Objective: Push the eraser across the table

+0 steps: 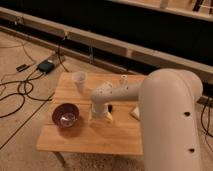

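The white robot arm (167,115) extends over the light wooden plank counter (90,141). The end effector (100,115) sits low at mid-counter, jaws spread and holding nothing. The small flat black eraser (110,107) lies just beside it, opposite the round purple bowl (66,115). Current step: establishing contact. The next move likely requires a low, steady sideways push.

matt light wooden plank table (90,141), glossy purple bowl (56,114), smooth white pincer (101,115) over the table's middle.

Eraser (110,107) partly hidden behind claw (100,114) at table (90,141) middle.
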Controlling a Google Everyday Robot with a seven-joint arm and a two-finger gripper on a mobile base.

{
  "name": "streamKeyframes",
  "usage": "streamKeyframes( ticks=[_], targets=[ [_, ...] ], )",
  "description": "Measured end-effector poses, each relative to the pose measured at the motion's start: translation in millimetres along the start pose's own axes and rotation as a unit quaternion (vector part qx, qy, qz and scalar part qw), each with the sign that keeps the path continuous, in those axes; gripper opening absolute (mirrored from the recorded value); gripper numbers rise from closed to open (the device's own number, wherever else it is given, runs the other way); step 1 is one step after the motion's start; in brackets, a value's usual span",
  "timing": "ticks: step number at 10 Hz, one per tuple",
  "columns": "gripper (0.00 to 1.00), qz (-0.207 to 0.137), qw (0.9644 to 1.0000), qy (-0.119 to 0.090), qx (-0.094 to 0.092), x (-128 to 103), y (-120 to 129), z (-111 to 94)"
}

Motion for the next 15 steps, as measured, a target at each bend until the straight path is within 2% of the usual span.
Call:
streamKeyframes(
  ticks=[2, 4, 7, 9, 11, 15],
  targets=[
    [0.65, -0.009, 0.9997, -0.022, 0.000, -37.6, 0.4, -9.3],
    [0.65, -0.019, 0.9990, -0.040, -0.005, -64.7, 11.0, -19.9],
    [0.65, -0.024, 0.9981, -0.055, 0.008, -81.6, 2.8, -36.6],
    [0.65, -0.036, 0.9974, -0.059, 0.019, -81.9, 7.5, -45.9],
    [0.65, -0.048, 0.9968, -0.055, 0.032, -72.2, 8.6, -54.9],
    [0.65, -0.073, 0.9942, -0.029, 0.074, -38.9, 18.0, -57.2]
  ],
)
